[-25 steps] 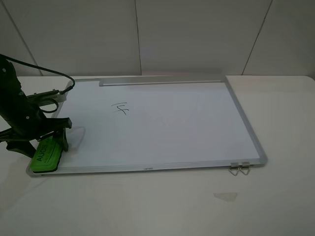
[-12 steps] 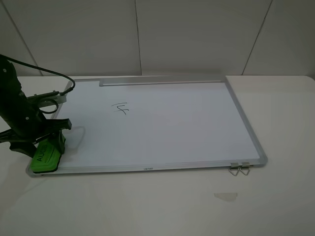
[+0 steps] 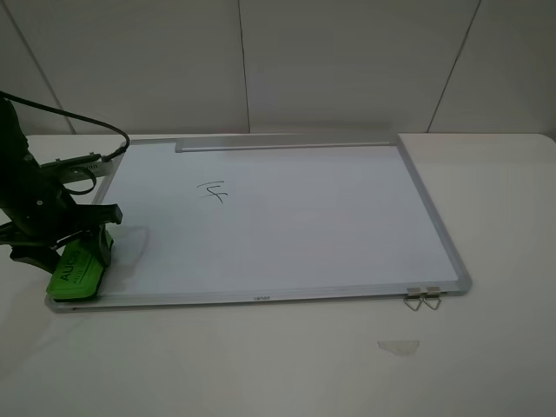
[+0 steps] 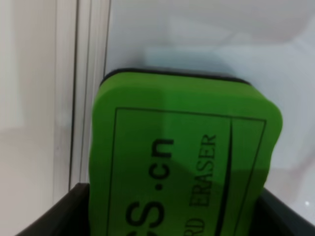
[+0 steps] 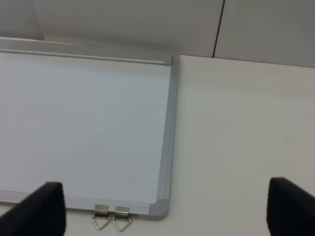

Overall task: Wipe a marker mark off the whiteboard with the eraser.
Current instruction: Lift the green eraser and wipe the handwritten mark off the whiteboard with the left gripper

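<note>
The whiteboard (image 3: 304, 226) lies flat on the table, and the marker mark (image 3: 211, 191) is a small black scribble in its upper left part. At the board's near left corner the green eraser (image 3: 76, 271) rests partly over the frame. My left gripper (image 3: 71, 252) is shut on the eraser, its black fingers against both sides. In the left wrist view the eraser (image 4: 182, 162) fills the frame between the fingers of the left gripper (image 4: 174, 219), over the whiteboard (image 4: 197, 39). My right gripper (image 5: 170, 209) hangs open in front of the whiteboard (image 5: 83, 123), facing its right corner, holding nothing.
A grey tray strip (image 3: 287, 143) runs along the board's far edge. Two metal clips (image 3: 423, 300) hang off the near right corner, and the clips (image 5: 110, 222) also show in the right wrist view. A small pale scrap (image 3: 398, 347) lies on the white table (image 3: 486, 365).
My left gripper has risen slightly, and the eraser is still at the board's near left corner. The mark is unchanged.
</note>
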### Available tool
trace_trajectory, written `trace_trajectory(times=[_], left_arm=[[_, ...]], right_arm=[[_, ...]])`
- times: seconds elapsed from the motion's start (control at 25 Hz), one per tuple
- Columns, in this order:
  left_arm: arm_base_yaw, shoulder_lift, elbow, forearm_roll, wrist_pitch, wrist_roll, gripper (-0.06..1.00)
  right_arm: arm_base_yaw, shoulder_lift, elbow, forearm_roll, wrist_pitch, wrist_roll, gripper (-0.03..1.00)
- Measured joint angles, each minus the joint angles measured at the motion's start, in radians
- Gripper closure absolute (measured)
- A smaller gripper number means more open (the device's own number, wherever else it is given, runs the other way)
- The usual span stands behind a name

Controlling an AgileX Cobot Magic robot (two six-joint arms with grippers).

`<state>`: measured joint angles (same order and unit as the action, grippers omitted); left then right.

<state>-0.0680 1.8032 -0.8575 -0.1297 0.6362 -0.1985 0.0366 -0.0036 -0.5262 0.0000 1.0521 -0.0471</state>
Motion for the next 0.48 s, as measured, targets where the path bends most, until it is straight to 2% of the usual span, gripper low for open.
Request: trace_trajectory(times=[0.12, 0.2, 0.48], left_arm=[[0.000, -0.079, -0.001, -0.002, 0.014, 0.024, 0.34], [0.000, -0.127, -0.021, -0.002, 0.060, 0.056, 0.34], [0.000, -0.169, -0.272, -0.003, 0.315, 0.182, 0.34]], right_arm=[[0.000, 0.000, 0.000, 0.000, 0.000, 0.000, 0.15], [0.000, 0.000, 0.000, 0.000, 0.000, 0.000, 0.15], [0.000, 0.000, 0.000, 0.000, 0.000, 0.000, 0.15]])
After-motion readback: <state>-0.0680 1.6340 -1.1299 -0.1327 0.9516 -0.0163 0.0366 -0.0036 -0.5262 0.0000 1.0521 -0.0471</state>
